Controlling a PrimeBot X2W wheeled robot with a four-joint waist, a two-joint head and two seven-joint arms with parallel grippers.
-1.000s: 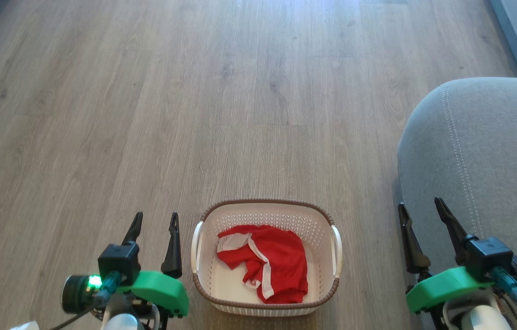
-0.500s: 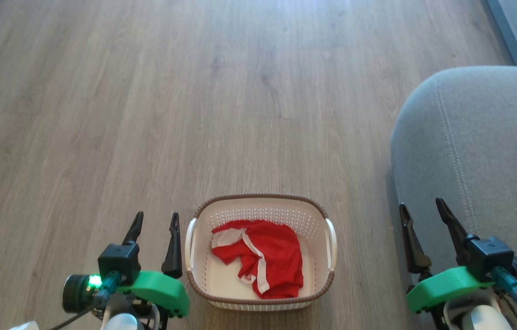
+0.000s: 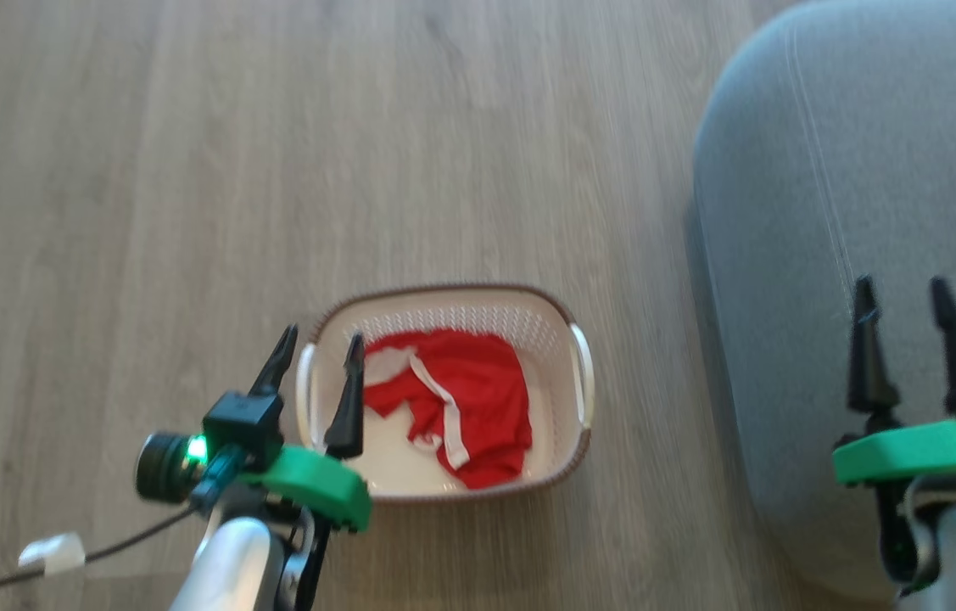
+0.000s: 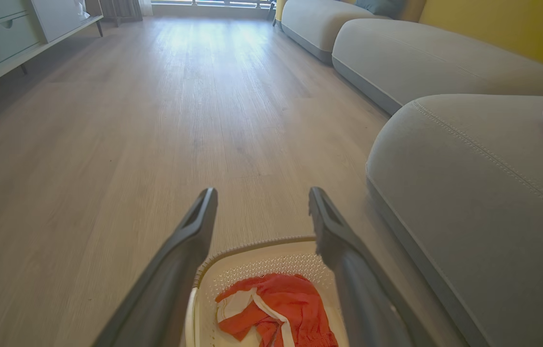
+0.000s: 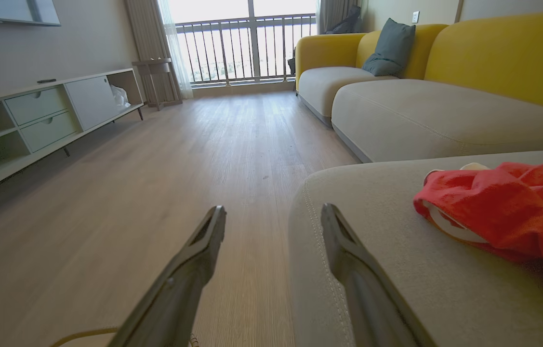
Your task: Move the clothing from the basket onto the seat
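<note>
Above the basket's (image 3: 444,289) left edge, the spread, empty left gripper (image 3: 321,336) should descend onto the bunched garment's (image 3: 469,399) middle, clear of the wall, before pinching.

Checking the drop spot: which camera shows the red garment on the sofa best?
Right wrist view: the red garment lies large and close on the grey sofa. Head view catches a sliver at its right edge; left wrist view likewise.
</note>
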